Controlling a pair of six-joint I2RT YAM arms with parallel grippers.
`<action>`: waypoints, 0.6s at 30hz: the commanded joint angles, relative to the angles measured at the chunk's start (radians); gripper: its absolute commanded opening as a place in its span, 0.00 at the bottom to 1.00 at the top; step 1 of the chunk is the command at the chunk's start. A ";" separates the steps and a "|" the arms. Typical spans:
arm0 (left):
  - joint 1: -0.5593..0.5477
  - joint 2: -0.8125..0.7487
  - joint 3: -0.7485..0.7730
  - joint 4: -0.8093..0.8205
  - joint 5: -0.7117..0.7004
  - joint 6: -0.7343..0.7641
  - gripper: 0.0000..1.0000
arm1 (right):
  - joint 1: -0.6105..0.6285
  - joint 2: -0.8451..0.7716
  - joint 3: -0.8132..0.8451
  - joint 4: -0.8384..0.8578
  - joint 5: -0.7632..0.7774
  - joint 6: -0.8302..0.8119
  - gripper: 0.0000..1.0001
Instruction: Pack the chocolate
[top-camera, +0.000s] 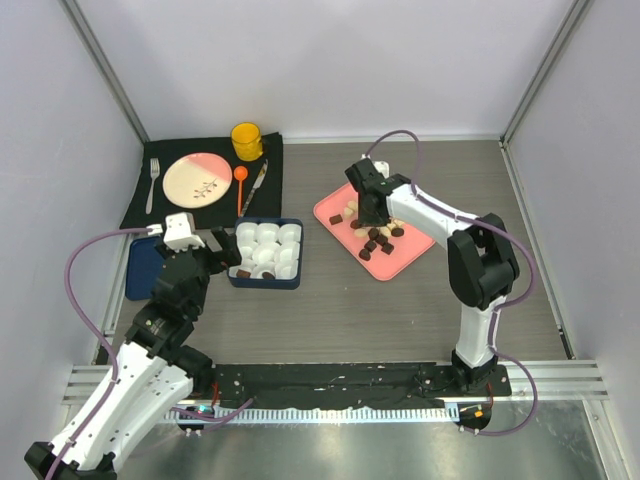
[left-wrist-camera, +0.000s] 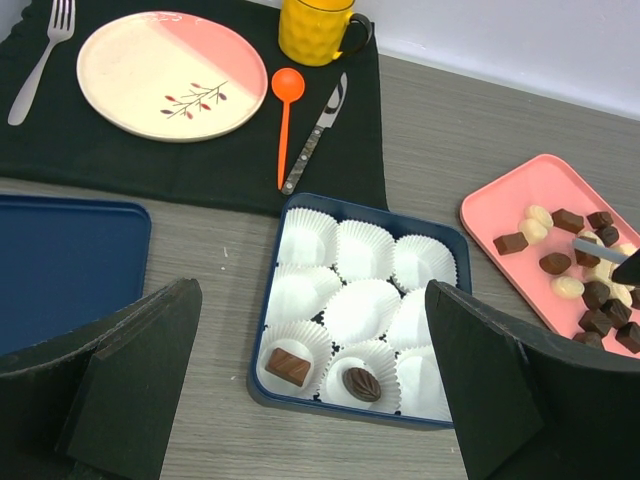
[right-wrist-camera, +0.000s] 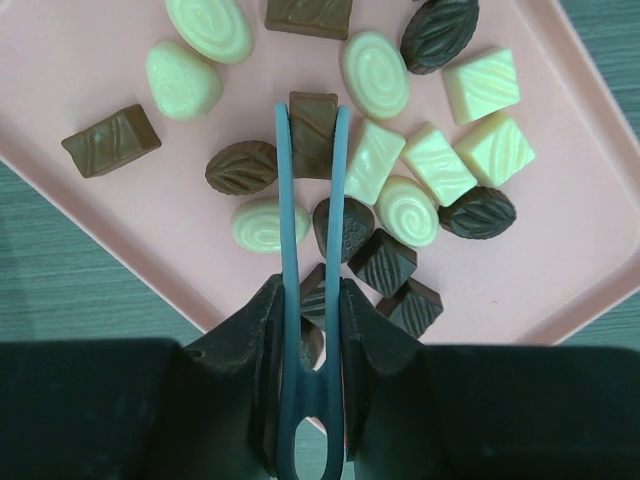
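Note:
Chocolate pieces, dark brown and cream-white, lie scattered on a pink tray (right-wrist-camera: 90, 70). My right gripper (right-wrist-camera: 312, 300) is shut on blue tongs (right-wrist-camera: 287, 200), and their tips flank a brown rectangular chocolate (right-wrist-camera: 313, 130) on the tray. From above, the right gripper (top-camera: 372, 205) hangs over the pink tray (top-camera: 400, 255). A navy box (left-wrist-camera: 340, 405) of white paper cups holds a brown rectangular chocolate (left-wrist-camera: 289, 366) and a dark oval chocolate (left-wrist-camera: 362, 384) in its near row. The left gripper (left-wrist-camera: 312, 300) stands open high up by the box's left side, with nothing between its fingers.
A black placemat (top-camera: 190, 205) at the back left carries a pink-and-cream plate (top-camera: 197, 180), a fork (top-camera: 152, 185), an orange spoon (top-camera: 240, 185), a knife (top-camera: 254, 187) and a yellow mug (top-camera: 247, 141). A navy lid (left-wrist-camera: 60, 260) lies left of the box.

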 joint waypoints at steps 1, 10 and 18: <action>0.005 0.010 0.041 0.024 -0.003 0.004 1.00 | 0.033 -0.119 0.064 0.005 0.038 -0.105 0.11; 0.006 0.023 0.043 0.025 -0.003 0.007 1.00 | 0.200 -0.209 0.035 0.092 -0.062 -0.381 0.11; 0.013 0.026 0.043 0.024 -0.003 0.007 1.00 | 0.348 -0.221 0.009 0.133 -0.195 -0.462 0.11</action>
